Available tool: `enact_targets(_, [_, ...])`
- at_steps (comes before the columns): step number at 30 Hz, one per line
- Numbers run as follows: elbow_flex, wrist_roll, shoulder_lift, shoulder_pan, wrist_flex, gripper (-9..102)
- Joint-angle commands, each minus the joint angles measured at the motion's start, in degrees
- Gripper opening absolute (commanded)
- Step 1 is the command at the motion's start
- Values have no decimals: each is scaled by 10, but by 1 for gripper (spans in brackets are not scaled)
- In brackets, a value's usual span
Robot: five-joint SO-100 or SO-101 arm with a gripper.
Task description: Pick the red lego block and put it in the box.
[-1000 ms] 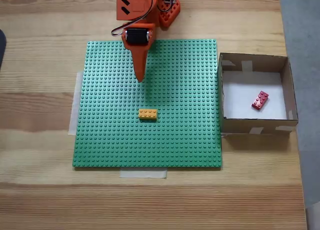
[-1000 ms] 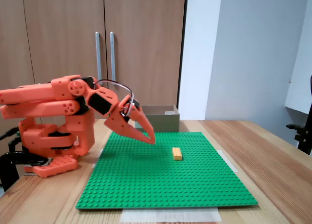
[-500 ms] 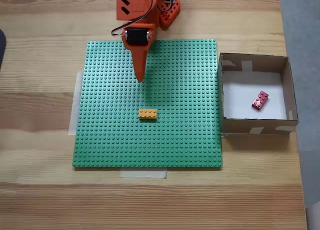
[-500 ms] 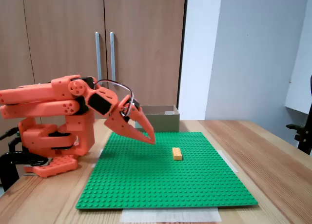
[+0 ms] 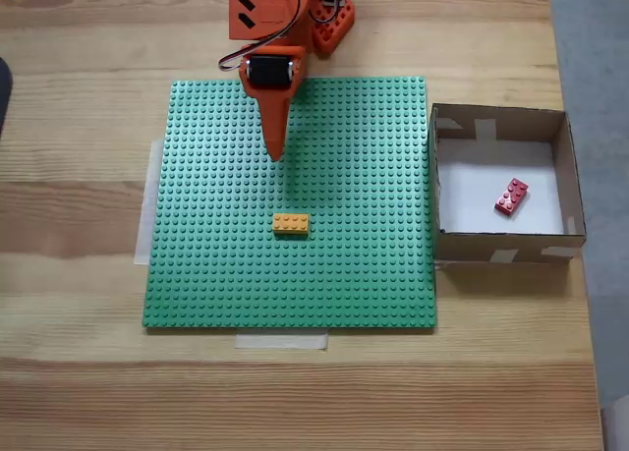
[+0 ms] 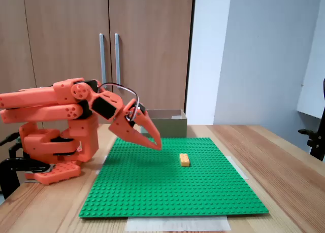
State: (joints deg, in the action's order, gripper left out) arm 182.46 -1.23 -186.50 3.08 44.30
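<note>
The red lego block (image 5: pixel 511 197) lies tilted on the white floor of the box (image 5: pixel 448 244), right of the green baseplate. From the side, the box (image 6: pixel 163 125) stands behind the arm and its inside is hidden. My orange gripper (image 5: pixel 275 154) hangs shut over the upper part of the baseplate, its tips pointing down at the studs, far left of the box. In the side view the gripper (image 6: pixel 157 145) hovers just above the plate with nothing between its fingers.
An orange-yellow brick (image 5: pixel 290 223) sits on the green baseplate (image 5: pixel 373 274), below the gripper; from the side the brick (image 6: pixel 184 159) is right of the tips. The arm's base (image 6: pixel 56 157) stands at the plate's far edge. Bare wooden table (image 5: pixel 295 392) surrounds the plate.
</note>
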Motion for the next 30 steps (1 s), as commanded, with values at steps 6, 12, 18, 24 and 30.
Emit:
enact_targets(6, [2,-3,-4,-1,1,-1])
enact_targets(12, [2,-3,-4,-1,1,-1])
enact_targets(18, [2,-3,-4,-1,1,-1])
enact_targets(24, [2,-3,-4,-1,1,-1])
enact_targets(30, [2,-3,-4,-1,1,-1])
